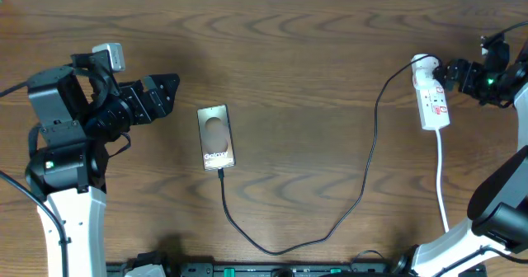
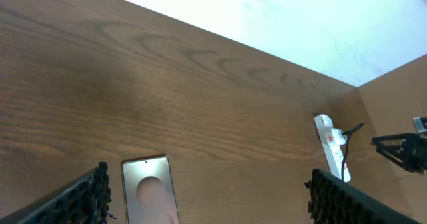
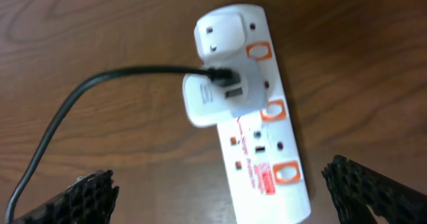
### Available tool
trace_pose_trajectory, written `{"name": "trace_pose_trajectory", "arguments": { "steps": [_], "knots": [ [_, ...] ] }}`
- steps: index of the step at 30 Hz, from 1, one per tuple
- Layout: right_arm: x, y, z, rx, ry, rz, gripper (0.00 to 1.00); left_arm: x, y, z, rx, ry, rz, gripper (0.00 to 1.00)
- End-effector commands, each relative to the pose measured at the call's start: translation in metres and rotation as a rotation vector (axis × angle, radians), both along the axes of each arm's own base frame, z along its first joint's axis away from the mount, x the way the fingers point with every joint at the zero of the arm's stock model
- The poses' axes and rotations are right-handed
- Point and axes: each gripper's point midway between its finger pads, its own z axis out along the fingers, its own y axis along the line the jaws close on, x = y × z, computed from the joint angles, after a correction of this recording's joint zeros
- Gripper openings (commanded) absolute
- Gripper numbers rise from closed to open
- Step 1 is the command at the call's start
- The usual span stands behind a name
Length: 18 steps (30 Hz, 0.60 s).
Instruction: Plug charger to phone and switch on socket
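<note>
The phone [image 1: 216,137] lies flat left of centre, with "Galaxy" lettering and a round brownish mark; its top also shows in the left wrist view [image 2: 150,196]. The black charger cable [image 1: 363,190] runs from the phone's near end in a loop up to the white socket strip [image 1: 431,96] at the right, where its white adapter [image 3: 217,97] sits in the socket [image 3: 267,157]. My left gripper [image 1: 161,96] is open, left of the phone, holding nothing. My right gripper [image 1: 462,75] is open, just right of the socket's far end, holding nothing.
A white cord [image 1: 440,178] runs from the socket toward the table's near edge. Orange rocker switches [image 3: 287,174] line the socket's side. A pale wall [image 2: 300,17] borders the table's far edge. Black cables [image 1: 272,269] lie along the near edge.
</note>
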Motion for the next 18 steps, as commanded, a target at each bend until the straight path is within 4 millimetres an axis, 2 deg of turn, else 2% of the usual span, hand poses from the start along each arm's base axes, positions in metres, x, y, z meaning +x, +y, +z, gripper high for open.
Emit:
{"name": "trace_pose_trajectory", "arguments": {
  "steps": [1, 6, 10, 18],
  "knots": [
    [0.006, 0.001, -0.02, 0.03, 0.024, 0.0, 0.99, 0.001, 0.002, -0.002, 0.012, 0.003, 0.004, 0.91],
    [0.008, 0.004, -0.052, 0.074, 0.071, 0.018, 0.99, 0.001, 0.002, -0.003, 0.011, 0.004, 0.004, 0.91],
    [0.011, 0.015, -0.063, 0.114, 0.05, 0.1, 0.99, 0.001, 0.002, -0.003, 0.011, 0.004, 0.004, 0.91],
    [0.019, 0.02, -0.079, 0.108, 0.043, 0.134, 0.99, 0.001, 0.002, -0.003, 0.011, 0.004, 0.004, 0.91]
  ]
}}
